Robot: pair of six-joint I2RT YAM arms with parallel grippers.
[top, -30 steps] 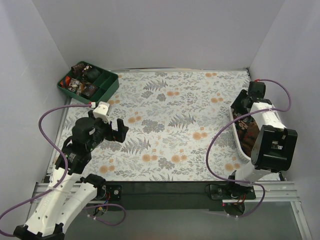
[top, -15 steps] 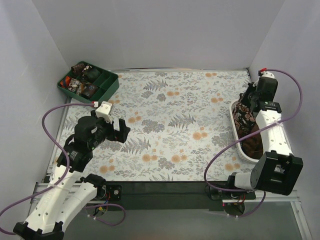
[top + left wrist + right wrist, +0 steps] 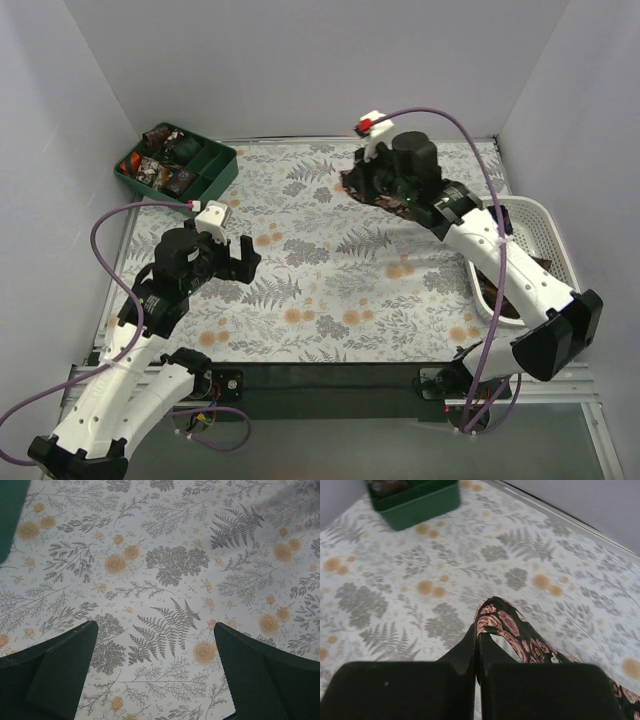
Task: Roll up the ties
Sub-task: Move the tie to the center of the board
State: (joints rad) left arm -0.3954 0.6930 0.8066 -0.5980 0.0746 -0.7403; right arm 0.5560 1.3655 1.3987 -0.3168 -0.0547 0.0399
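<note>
The worktop lies open across its middle, so I judge the danger to be in the hold rather than in the path. The right gripper, out at about 12 o'clock in the overhead view, is clenched on a single narrow fold of a dark tie with pinkish flowers. The rest of the tie trails back under the arm. Such a thin pinch on smooth cloth could slip. The tie could also come down bunched or twisted, which would make a tidy roll hard to start. Whether its loose end touches the worktop cannot be told.

The white basket stands at 3 o'clock, and something dark shows inside it. A dragging tail could catch on its lattice rim. The green tray sits at 10 o'clock holding coiled ties, well apart from the held tie and no hindrance. The left gripper, at 8 o'clock, is released with its jaws wide over bare floral cloth, far from the tie. Nothing stands between them.
</note>
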